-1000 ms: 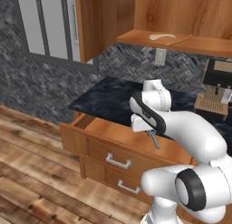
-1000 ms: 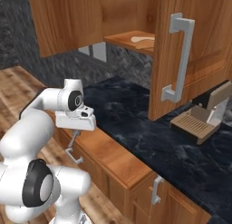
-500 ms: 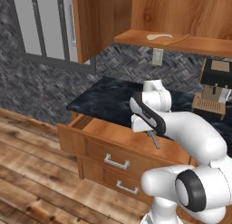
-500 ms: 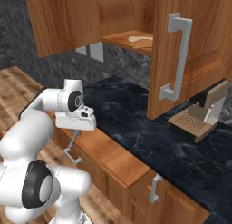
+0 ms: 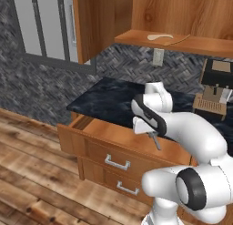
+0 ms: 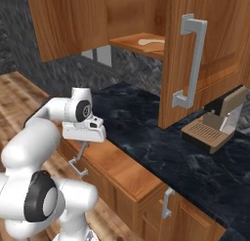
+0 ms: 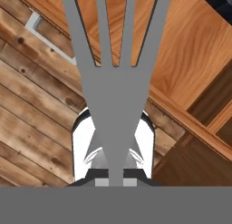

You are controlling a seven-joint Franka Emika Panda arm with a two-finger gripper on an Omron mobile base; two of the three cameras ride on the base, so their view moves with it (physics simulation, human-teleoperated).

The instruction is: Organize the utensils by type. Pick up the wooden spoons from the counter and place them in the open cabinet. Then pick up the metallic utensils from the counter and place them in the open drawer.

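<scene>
One fork (image 7: 115, 78) fills the centre of the hand view, tines toward the top edge, handle pinched between the closed fingertips at the bottom. In the left base view it hangs as a thin grey sliver under the gripper (image 5: 152, 135), mid-frame, over the open drawer (image 5: 113, 133); same in the right base view, left of centre (image 6: 83, 150).

Handling guess: light, rigid, smooth metal, so likely to pivot or slip in the pinch. Grip sits at the handle end, so the tines swing free; a low release should stop it bouncing on the drawer bottom.

Counter (image 6: 146, 128) runs behind the drawer, mid-frame. Farther up, two spoons (image 5: 160, 36) lie on the cabinet (image 5: 182, 42) shelf, upper right of the left base view; the darker one is a faint line, hard to make out.

Hidden: actual pad contact on the handle, cut off at the bottom of the hand view. Arm blocks part of the counter, so can't tell if more cutlery remains.
</scene>
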